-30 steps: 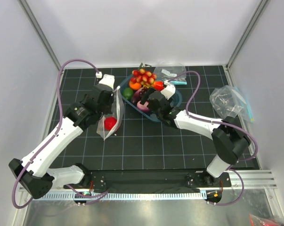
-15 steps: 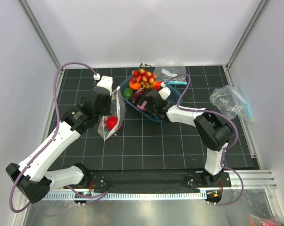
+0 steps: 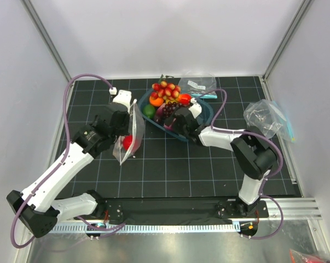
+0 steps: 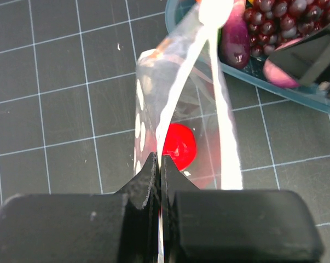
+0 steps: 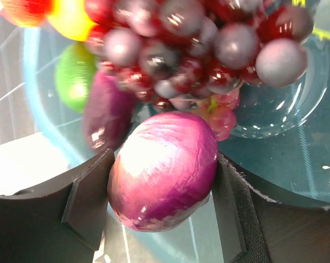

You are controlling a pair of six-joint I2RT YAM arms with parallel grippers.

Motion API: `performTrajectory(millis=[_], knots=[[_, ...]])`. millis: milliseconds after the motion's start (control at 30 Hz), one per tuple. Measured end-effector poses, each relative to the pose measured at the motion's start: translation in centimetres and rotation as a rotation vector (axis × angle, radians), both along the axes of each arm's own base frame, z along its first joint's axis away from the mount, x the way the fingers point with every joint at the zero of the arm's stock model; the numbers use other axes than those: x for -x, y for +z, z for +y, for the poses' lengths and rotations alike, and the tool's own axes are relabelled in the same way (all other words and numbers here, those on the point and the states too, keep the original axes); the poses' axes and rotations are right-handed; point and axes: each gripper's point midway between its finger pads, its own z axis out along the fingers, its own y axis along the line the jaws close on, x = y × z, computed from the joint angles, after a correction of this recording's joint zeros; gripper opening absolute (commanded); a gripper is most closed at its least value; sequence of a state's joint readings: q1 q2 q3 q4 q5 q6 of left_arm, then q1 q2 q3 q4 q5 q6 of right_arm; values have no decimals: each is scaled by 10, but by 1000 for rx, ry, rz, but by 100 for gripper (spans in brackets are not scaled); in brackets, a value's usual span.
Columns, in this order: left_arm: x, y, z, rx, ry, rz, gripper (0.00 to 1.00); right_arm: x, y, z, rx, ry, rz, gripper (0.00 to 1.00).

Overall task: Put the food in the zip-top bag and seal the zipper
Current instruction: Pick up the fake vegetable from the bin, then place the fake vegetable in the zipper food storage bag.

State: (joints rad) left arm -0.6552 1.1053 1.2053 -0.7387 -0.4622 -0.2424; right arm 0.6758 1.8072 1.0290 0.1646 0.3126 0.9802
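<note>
My left gripper (image 4: 160, 161) is shut on the mouth edge of the zip-top bag (image 4: 219, 137), holding it up off the mat. The bag's zipper strip (image 4: 178, 93) runs away from the jaws. A red tomato (image 4: 177, 147) lies inside the bag (image 3: 133, 129). My right gripper (image 5: 163, 164) reaches into the blue tray (image 3: 206, 112), and both pads press on the sides of the purple-pink onion (image 5: 165, 170). The dark purple grape bunch (image 5: 208, 49) lies just beyond the onion. The left gripper (image 3: 127, 121) is left of the tray.
The tray also holds a red-yellow grape bunch (image 3: 166, 89), an orange fruit (image 3: 156, 100), a green lime (image 3: 148, 109) and a purple eggplant (image 4: 235, 41). Plain clear bags lie behind the tray (image 3: 197, 83) and at the right edge (image 3: 266, 118).
The right gripper pushed deeper into the tray and its jaws closed in on the onion. The left arm still holds the bag.
</note>
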Motion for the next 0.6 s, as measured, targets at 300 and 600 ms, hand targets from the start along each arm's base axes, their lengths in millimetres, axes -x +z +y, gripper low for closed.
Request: performTrajectory(millis=[300, 600], knots=[[2, -4, -2, 7, -11, 5, 0, 17, 92, -10, -33, 109, -260, 38], [3, 2, -2, 25, -14, -6, 0, 75, 173, 36, -23, 380, -565, 37]])
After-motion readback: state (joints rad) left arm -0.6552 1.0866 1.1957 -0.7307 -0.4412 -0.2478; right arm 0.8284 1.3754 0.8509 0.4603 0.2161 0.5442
